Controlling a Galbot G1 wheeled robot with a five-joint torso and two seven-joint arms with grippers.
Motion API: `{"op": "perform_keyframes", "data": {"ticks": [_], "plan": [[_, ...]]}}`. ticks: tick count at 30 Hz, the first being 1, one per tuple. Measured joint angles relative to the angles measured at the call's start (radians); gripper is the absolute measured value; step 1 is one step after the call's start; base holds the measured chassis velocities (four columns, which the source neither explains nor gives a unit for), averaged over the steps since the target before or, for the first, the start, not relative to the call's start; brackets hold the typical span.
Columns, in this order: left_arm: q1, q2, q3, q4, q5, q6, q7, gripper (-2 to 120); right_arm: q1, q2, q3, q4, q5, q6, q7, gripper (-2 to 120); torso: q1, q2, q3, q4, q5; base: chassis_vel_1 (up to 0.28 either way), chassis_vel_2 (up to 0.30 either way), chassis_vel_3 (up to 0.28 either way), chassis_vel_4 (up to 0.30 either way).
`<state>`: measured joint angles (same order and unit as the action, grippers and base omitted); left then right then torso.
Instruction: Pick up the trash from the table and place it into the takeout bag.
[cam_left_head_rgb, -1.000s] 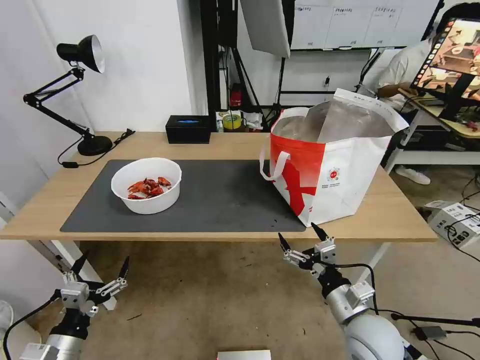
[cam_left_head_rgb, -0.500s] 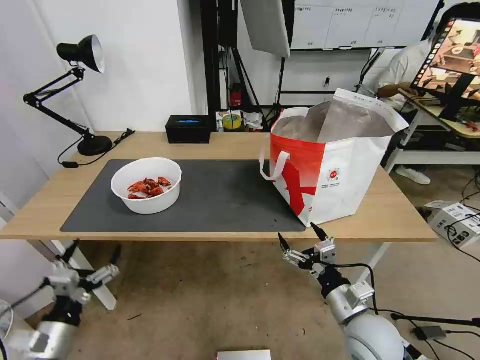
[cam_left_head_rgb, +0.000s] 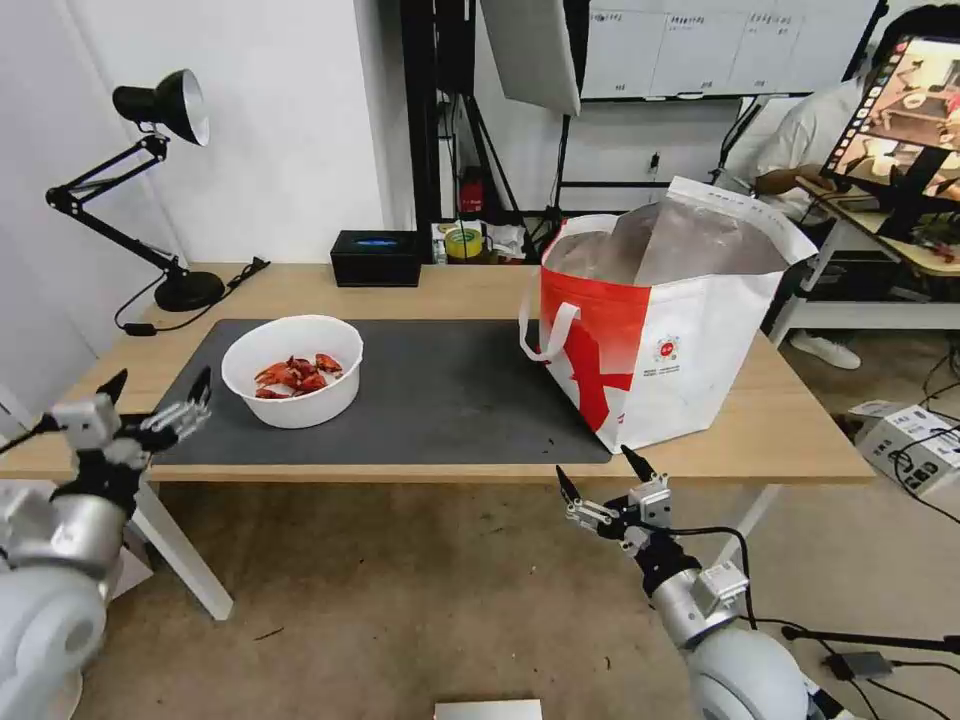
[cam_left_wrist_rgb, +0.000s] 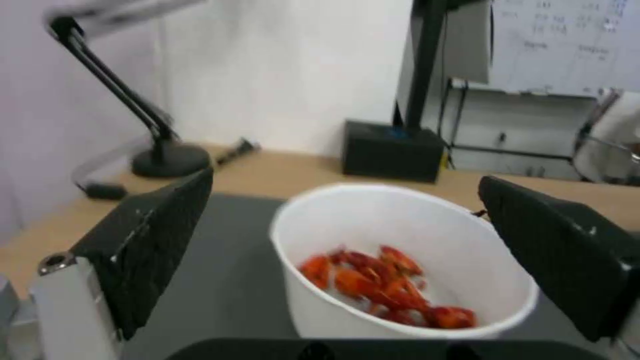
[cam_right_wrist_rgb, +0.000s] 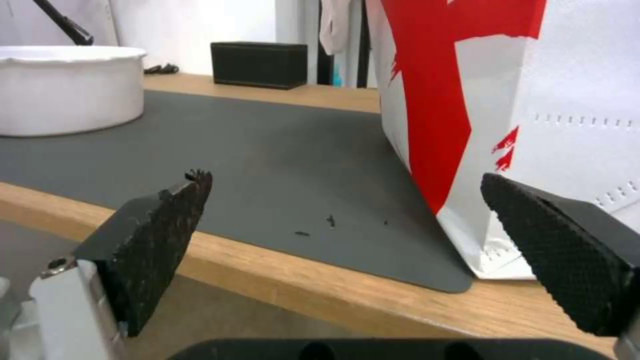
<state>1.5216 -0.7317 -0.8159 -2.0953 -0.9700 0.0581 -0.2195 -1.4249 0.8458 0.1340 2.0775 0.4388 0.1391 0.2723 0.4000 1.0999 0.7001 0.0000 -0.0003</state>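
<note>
left tool (cam_left_head_rgb: 158, 390) wide open, near bowl (cam_left_head_rgb: 292, 370)

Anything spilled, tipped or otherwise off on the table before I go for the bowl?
Nothing serious. The white bowl sits upright on the grey mat, shells inside. The takeout bag stands open. Only a few dark crumbs lie on the mat near the bag's corner. Left gripper is open beside the bowl; right gripper is open just above the table edge.
</note>
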Motion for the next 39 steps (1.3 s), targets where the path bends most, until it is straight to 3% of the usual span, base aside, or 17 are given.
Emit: {"op": "perform_keyframes", "data": {"ticks": [2, 6, 8, 13, 19, 21, 23, 27, 30, 32, 34, 39], "plan": [[-0.053, 0.042, 0.038, 0.006, -0.103, 0.059, -0.028, 100, 0.000, 0.000, 0.000, 0.000, 0.000, 0.000, 0.000, 100, 0.000, 0.000, 0.000, -0.0001, 0.0003, 0.000, 0.000, 0.000, 0.000], [-0.086, 0.076, 0.064, 0.020, -0.154, 0.105, -0.038, 100, 0.000, 0.000, 0.000, 0.000, 0.000, 0.000, 0.000, 100, 0.000, 0.000, 0.000, -0.0002, 0.0002, 0.000, 0.000, 0.000, 0.000], [-0.114, 0.117, 0.075, 0.043, -0.190, 0.177, -0.043, 100, 0.000, 0.000, 0.000, 0.000, 0.000, 0.000, -0.001, 100, 0.000, 0.000, 0.000, 0.0000, 0.0001, 0.000, 0.000, 0.000, 0.000], [-0.168, 0.174, 0.075, 0.081, -0.286, 0.264, -0.042, 100, 0.000, 0.000, 0.000, 0.000, 0.000, 0.000, -0.001, 100, 0.000, 0.000, 0.000, 0.0001, 0.0001, 0.000, 0.000, 0.000, 0.000], [-0.319, 0.252, 0.108, 0.155, -0.494, 0.466, -0.019, 100, 0.000, 0.000, 0.000, 0.000, 0.000, 0.000, -0.001, 100, 0.000, 0.000, 0.000, 0.0000, 0.0003, 0.000, 0.000, 0.000, 0.000], [-0.336, 0.256, 0.117, 0.164, -0.507, 0.482, -0.019, 100, 0.000, 0.000, 0.000, 0.000, 0.000, 0.000, -0.001, 100, 0.000, 0.000, 0.000, 0.0000, 0.0003, 0.000, 0.000, 0.000, 0.000], [-0.405, 0.266, 0.159, 0.209, -0.559, 0.560, -0.048, 100, 0.000, 0.000, 0.000, 0.000, 0.000, 0.000, -0.001, 100, 0.000, 0.000, 0.000, -0.0001, 0.0002, 0.000, 0.000, 0.000, 0.000], [-0.455, 0.267, 0.192, 0.246, -0.600, 0.617, -0.088, 100, 0.000, 0.000, 0.000, 0.000, 0.001, 0.000, -0.001, 100, 0.000, 0.000, 0.000, 0.0000, 0.0002, 0.000, 0.000, 0.000, 0.000], [-0.521, 0.262, 0.243, 0.288, -0.675, 0.668, -0.172, 100, 0.000, 0.000, 0.000, 0.000, 0.001, 0.000, -0.001, 100, 0.000, 0.000, 0.000, 0.0001, 0.0002, 0.000, 0.000, 0.000, 0.000], [-0.525, 0.261, 0.246, 0.290, -0.682, 0.670, -0.179, 100, 0.000, 0.000, 0.000, 0.000, 0.001, 0.000, -0.001, 100, 0.000, 0.000, 0.000, 0.0001, 0.0002, 0.000, 0.000, 0.000, 0.000], [-0.581, 0.245, 0.279, 0.316, -0.761, 0.686, -0.240, 100, 0.000, 0.000, 0.000, 0.000, 0.001, 0.000, -0.001, 100, 0.000, 0.000, 0.000, 0.0001, 0.0002, 0.000, 0.000, 0.000, 0.000], [-0.655, 0.222, 0.327, 0.342, -0.821, 0.687, -0.293, 100, 0.000, 0.000, 0.000, 0.000, 0.001, 0.000, -0.001, 100, 0.000, 0.000, 0.000, 0.0001, 0.0002, 0.000, 0.000, 0.000, 0.000]]}}
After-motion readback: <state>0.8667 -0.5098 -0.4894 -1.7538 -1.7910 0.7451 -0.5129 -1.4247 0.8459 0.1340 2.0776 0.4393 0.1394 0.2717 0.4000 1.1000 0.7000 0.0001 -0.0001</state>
